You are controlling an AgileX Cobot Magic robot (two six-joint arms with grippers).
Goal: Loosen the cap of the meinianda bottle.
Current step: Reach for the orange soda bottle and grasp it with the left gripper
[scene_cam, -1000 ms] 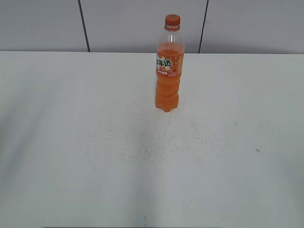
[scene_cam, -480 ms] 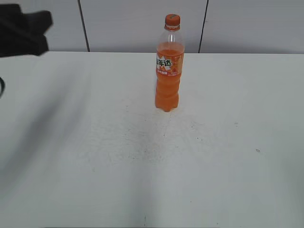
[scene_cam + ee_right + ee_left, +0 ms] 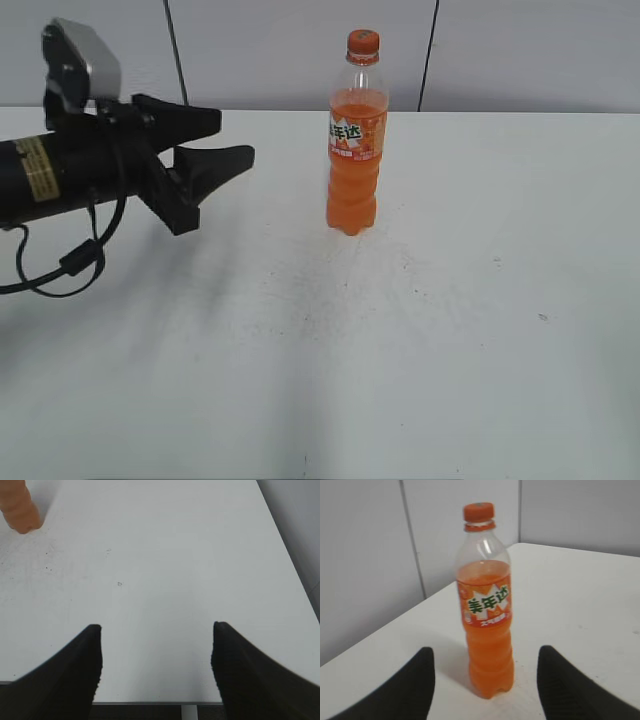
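The meinianda bottle (image 3: 355, 150) stands upright at the back middle of the white table, clear plastic with orange drink and an orange label. Its orange cap (image 3: 363, 42) sits on top. My left gripper (image 3: 230, 138) is open and empty, level with the bottle's body and well to its left, pointing at it. In the left wrist view the bottle (image 3: 487, 620) and cap (image 3: 478, 511) stand ahead between the open fingers, with the gripper (image 3: 485, 652) short of it. My right gripper (image 3: 156, 627) is open and empty over the table's near right edge; the bottle's base (image 3: 20, 510) shows far left.
The white table (image 3: 450, 330) has faint dark specks in front of the bottle. A grey panelled wall (image 3: 280, 50) rises behind the table's far edge. The table's front edge (image 3: 150, 700) shows under the right gripper.
My left arm has come into the exterior view from the upper left and swung right and down toward the bottle. The bottle has not moved.
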